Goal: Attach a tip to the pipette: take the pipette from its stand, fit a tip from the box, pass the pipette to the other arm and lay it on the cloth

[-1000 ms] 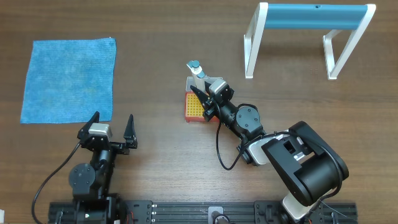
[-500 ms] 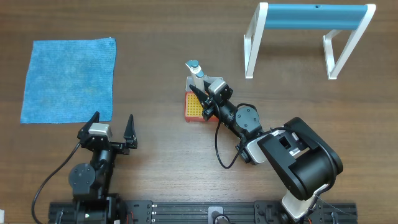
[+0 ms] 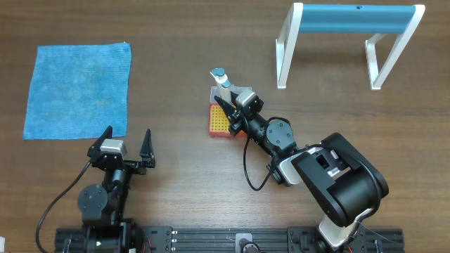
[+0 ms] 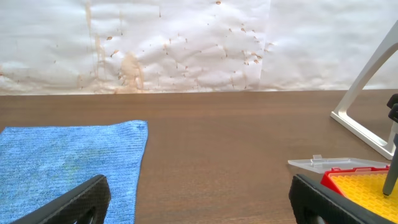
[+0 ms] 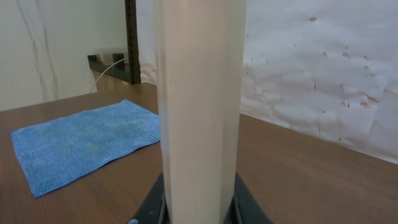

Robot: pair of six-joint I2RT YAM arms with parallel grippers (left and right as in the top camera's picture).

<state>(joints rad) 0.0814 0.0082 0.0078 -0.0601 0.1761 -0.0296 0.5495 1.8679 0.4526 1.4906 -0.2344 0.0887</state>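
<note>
Two fingers of my right gripper (image 3: 232, 105) are closed on the pipette (image 3: 223, 82), and in the right wrist view its pale barrel (image 5: 199, 106) stands upright between them. I hold it near the middle of the desk (image 3: 176, 183), over the tip box (image 3: 219, 121). The left wrist view shows its thin lower end (image 4: 390, 177) above the yellow rack (image 4: 367, 183). Whether a tip is seated I cannot tell.

I judge the pipette light and rigid, with a smooth plastic barrel that could slip or twist under a loose grip. The slim end and any tip on it look fragile, so pressing down should be straight, not sideways. My hold is low on the barrel, which leaves the head free for the other arm to take.

My left gripper (image 3: 126, 144) rests near the desk's near left edge, spread wide and holding nothing. The cloth (image 3: 77, 91) lies flat toward the far left corner, and the stand (image 3: 348, 17) sits at the far right corner.
</note>
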